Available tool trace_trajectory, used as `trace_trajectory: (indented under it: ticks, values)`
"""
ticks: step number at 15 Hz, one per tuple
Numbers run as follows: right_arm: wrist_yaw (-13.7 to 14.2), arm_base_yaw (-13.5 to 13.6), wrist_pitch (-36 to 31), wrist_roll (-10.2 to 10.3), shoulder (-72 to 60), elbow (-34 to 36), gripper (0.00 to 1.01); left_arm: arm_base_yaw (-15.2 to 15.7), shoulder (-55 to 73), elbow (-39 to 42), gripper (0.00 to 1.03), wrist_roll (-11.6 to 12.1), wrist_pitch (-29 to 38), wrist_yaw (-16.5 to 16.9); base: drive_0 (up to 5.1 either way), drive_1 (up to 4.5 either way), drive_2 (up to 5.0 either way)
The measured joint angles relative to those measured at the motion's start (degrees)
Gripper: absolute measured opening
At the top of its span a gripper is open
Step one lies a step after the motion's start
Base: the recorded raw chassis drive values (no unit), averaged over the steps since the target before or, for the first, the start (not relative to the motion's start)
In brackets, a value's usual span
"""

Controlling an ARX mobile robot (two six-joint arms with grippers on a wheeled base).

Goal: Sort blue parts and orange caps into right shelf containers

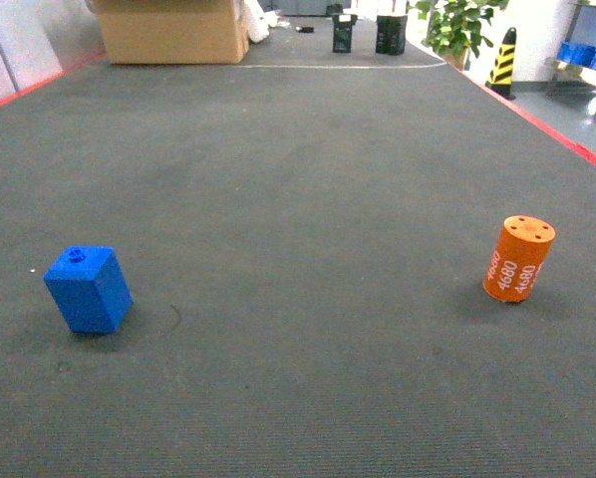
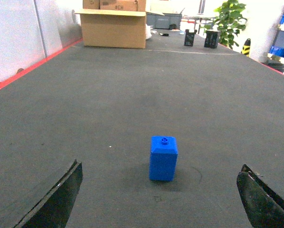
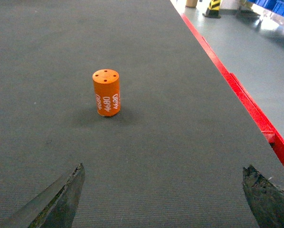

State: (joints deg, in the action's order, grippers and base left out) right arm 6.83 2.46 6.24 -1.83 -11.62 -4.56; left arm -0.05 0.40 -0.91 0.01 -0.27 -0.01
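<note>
The left hand (image 2: 161, 199) is spread wide and holds nothing; its two dark fingers (image 2: 56, 202) show only at the lower corners of the left wrist view, raised off the surface. Between them and a little ahead stands the small bright-blue rectangular block (image 2: 163, 158), upright on the dark grey ribbed mat of the counter (image 2: 132, 85), its little round stud on the top face. The right hand (image 3: 163, 202) is likewise released and wide apart, gripping nothing, its worn dark fingertips (image 3: 54, 202) at the lower corners of the right wrist view. Ahead of it, left of centre, the small orange cylinder (image 3: 106, 92) stands on end with white "4680" on its side and small holes in its flat top. In the head view the block (image 1: 88, 290) sits at the left and the cylinder (image 1: 518, 259) at the right, well apart. The counter's red edge (image 3: 237, 90) runs along the right side. At the far end stand a brown cardboard box (image 1: 173, 30), two small black objects (image 1: 368, 33), a green potted plant (image 1: 457, 25) and a yellow-and-black striped cone (image 1: 502, 60). Bright-blue plastic bins (image 1: 589, 55) sit on a rack at far right.
</note>
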Motion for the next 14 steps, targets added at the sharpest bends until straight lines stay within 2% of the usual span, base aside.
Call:
trace_trajectory:
  ticks: [2, 4, 5, 6, 9, 11, 14]
  values:
    - [-2.75, -3.10, -12.00, 0.17, -18.43, -3.28, 0.98, 0.00, 0.00, 0.02, 0.98, 0.00, 0.02, -0.02, 0.0, 0.00, 0.0]
    - [-5.97, -3.26, -26.93, 0.11, -39.80, -10.23, 0.98, 0.00, 0.00, 0.00, 0.98, 0.00, 0.04, 0.00, 0.0, 0.00, 0.0]
    - [-7.17, -2.97, -32.37, -0.28, -50.27, -15.37, 0.98, 0.00, 0.00, 0.00, 0.98, 0.00, 0.07, -0.02, 0.0, 0.00, 0.0]
    - [-7.56, -2.29, -34.53, -0.59, -59.98, -21.42, 0.98, 0.00, 0.00, 0.00, 0.98, 0.00, 0.04, -0.02, 0.0, 0.00, 0.0]
    - [-8.70, 0.15, -29.27, -0.15, -82.09, -38.93, 0.98, 0.00, 0.00, 0.00, 0.98, 0.00, 0.04, 0.00, 0.0, 0.00, 0.0]
    - [-8.61, 1.49, -26.88, 0.33, -89.85, -47.47, 0.98, 0.00, 0.00, 0.00, 0.98, 0.00, 0.04, 0.00, 0.0, 0.00, 0.0]
    - [-7.30, 3.04, -22.99, 0.63, -98.25, -55.76, 0.98, 0.00, 0.00, 0.00, 0.98, 0.00, 0.04, 0.00, 0.0, 0.00, 0.0]
